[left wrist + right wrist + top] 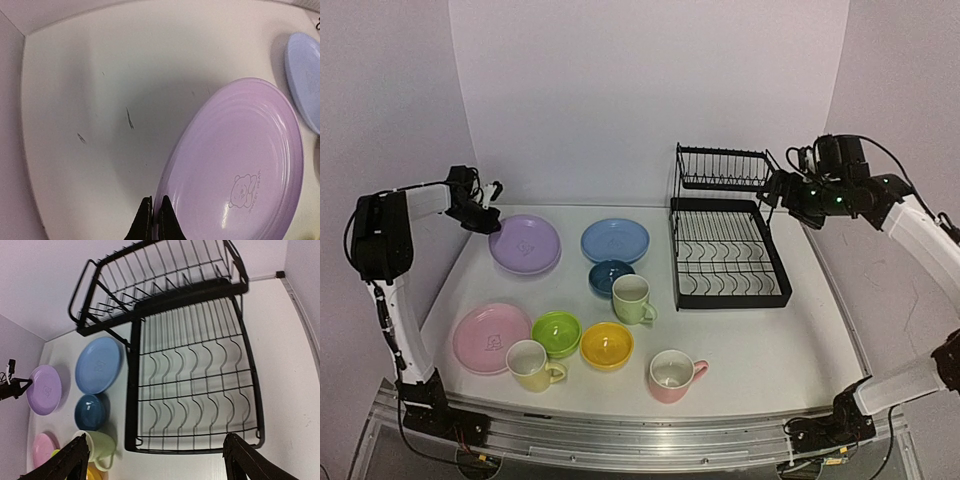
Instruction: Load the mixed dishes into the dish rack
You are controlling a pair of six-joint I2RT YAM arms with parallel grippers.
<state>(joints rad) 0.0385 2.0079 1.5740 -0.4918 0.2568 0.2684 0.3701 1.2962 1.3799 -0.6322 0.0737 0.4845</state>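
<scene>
the dish rack (715,203), at three o'clock on the table (800,330), stands empty, all nine dishes (607,345) yet to be loaded; the right gripper (778,192) hangs wide open above it, holding nothing, while at ten o'clock the left gripper (156,201) pinches the lilac plate (525,244) by its rim.

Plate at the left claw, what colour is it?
A lilac plate with a bear outline; clearest in the left wrist view.
</scene>
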